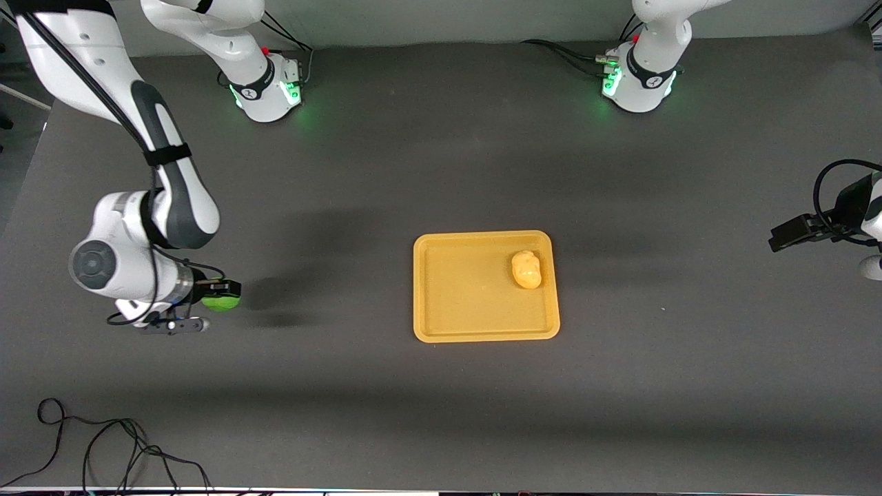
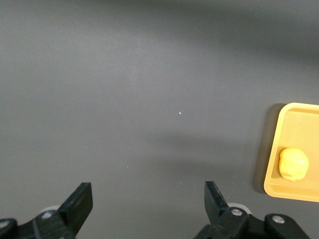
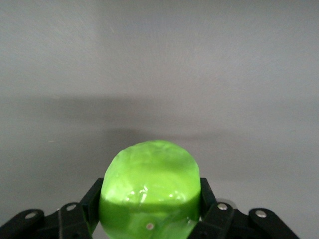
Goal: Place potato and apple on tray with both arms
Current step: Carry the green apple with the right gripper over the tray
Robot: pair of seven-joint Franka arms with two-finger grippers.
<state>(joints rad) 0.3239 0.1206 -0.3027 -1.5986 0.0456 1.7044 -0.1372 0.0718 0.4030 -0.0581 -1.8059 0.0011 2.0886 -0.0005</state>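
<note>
Front and wrist views of 2 arms at a dark worktop. The tray (image 1: 441,331) lies near the worktop's centre, reachable from either arm's end. The potato (image 1: 527,269) already rests in the tray, in the corner toward the left arm's end and toward the base edge, so that half of the task appears done.

The apple (image 1: 222,302) is clamped between the fingers of the right gripper (image 1: 222,297), above the mat near the right arm's end of the worktop and well apart from the tray. The right wrist view shows the fingers pressed on the apple's 2 sides at about its widest girth, a hold that should keep a round, smooth body from slipping. Its shadow lies apart from it on the mat, which suggests it is carried clear of the surface. The right arm is folded at the elbow, forearm angled down toward that end and the hand turned toward the tray.

The left gripper (image 2: 149,199) is empty, fingers spread wide, and waits near the left arm's edge of the worktop, leaving the tray unobstructed.
</note>
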